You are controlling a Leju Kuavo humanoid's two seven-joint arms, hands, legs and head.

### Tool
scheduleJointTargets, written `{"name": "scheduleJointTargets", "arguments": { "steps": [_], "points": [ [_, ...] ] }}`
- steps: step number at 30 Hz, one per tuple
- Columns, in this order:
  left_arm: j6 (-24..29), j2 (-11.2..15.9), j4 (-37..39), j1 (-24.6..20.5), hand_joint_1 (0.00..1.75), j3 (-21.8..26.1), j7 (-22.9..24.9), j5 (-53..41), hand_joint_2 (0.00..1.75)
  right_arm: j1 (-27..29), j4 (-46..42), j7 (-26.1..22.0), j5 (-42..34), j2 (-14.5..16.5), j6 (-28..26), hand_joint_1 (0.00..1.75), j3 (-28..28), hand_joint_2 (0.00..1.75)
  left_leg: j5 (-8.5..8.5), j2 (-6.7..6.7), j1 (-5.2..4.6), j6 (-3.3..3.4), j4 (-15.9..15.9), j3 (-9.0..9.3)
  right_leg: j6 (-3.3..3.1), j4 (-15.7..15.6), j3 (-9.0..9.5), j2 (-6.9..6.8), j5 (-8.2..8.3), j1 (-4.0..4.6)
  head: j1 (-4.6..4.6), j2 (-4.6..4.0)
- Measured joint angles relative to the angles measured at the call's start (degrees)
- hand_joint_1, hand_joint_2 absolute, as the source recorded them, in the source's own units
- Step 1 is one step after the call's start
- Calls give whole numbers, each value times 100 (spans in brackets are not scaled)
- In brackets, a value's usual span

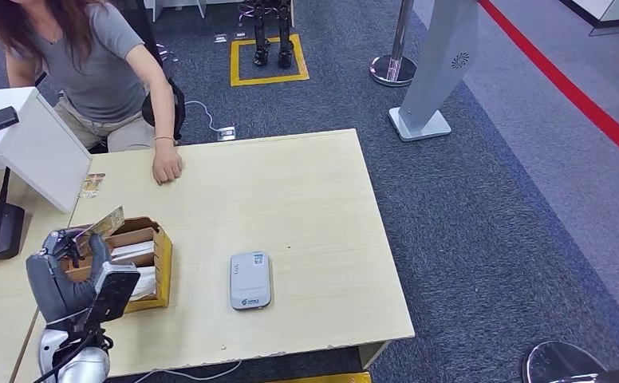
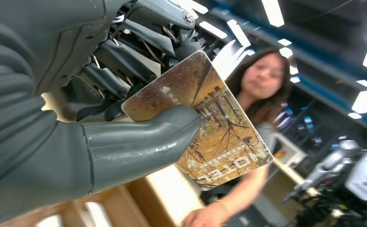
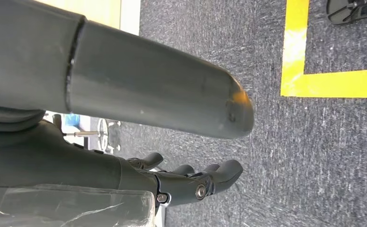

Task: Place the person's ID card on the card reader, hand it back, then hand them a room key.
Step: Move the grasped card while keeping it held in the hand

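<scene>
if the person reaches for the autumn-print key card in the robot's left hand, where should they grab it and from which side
Probably the free far end of the thin autumn-print key card, the half with the lettering. The left hand pins the other end between its thick grey thumb and darker fingers, so the lettered end sticks out bare towards the person. Coming from their own side, pinching both flat faces, looks easiest.

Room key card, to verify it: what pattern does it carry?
Autumn-tree scene in yellow-brown on the room key card; clearest in left wrist view.
</scene>
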Motion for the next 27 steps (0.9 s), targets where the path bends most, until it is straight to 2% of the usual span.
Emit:
{"name": "scheduleJointTargets", "arguments": {
  "steps": [4,9,12,14,16,17,19,27],
  "points": [
    [187,0,33,-114,175,-221,165,-608,175,-10,0,-2,77,2,10,0,-2,175,0,2,0,0,1,1,-1,0,-2,2,1,0,-2,1],
    [214,1,41,-128,175,-242,196,-721,175,-10,0,-2,92,3,12,0,-2,175,0,1,0,0,1,1,-1,0,-2,1,1,0,-2,1],
    [299,2,127,-222,175,-404,417,-1393,175,-22,-1,1,164,4,32,0,-2,175,0,-2,0,0,2,1,0,0,-2,-2,0,0,-1,0],
    [238,3,544,-508,175,-975,1062,-2777,175,-47,-9,20,326,6,80,0,-1,175,0,-2,-1,0,2,1,0,0,-1,-3,1,0,-1,0],
    [-126,7,1306,-959,175,-1865,1881,-4228,175,-65,-22,59,472,7,143,0,0,175,0,-2,-2,1,3,0,1,0,0,-2,2,-1,0,1],
    [-315,9,1622,-1127,175,-2196,2113,-4559,175,-66,-27,73,490,7,161,0,-1,175,0,-1,-2,1,3,0,1,0,0,-1,2,-1,0,1],
    [-476,9,1971,-1297,175,-2529,2261,-4735,175,-64,-28,89,502,7,183,0,0,175,0,1,-1,1,3,0,1,0,-1,0,3,-1,0,1],
    [-637,1,2704,-1580,175,-3131,2409,-4924,175,-68,-29,109,523,7,184,0,1,175,0,0,-1,0,3,0,1,0,-2,1,2,-1,0,1]
  ]
}}
